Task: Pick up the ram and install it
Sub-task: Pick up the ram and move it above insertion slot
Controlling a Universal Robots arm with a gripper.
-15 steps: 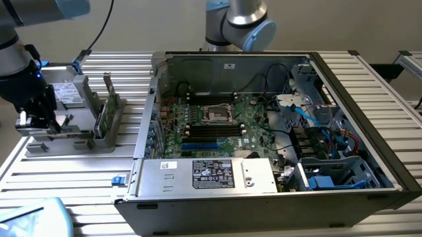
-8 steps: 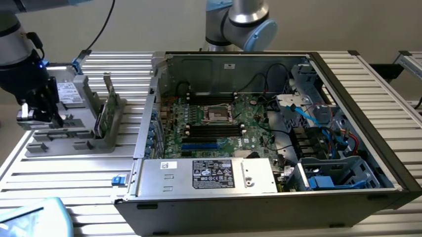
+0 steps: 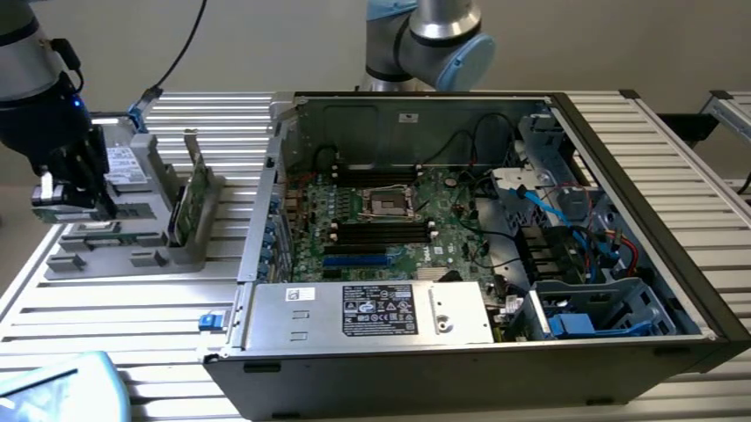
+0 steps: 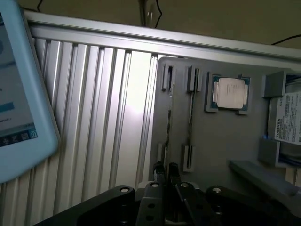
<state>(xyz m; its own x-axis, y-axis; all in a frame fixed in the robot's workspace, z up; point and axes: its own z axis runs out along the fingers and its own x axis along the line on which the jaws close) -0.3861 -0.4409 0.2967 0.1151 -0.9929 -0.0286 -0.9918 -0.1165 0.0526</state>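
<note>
Clamped in gripper point(image 4: 166, 173): ram point(image 4: 169, 117), edge-on at tray point(image 4: 221, 141) slot, well outside case point(image 3: 493, 369). Pickup seemingly underway; not yet carried to motherboard point(image 3: 388, 229), not yet seated.

TOSHIBA — on hard drive label point(image 4: 287, 123)

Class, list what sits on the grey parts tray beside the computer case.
On the grey tray: a square silver CPU, a labelled hard drive, an upright expansion card. The gripper covers the tray's part beneath it.
</note>
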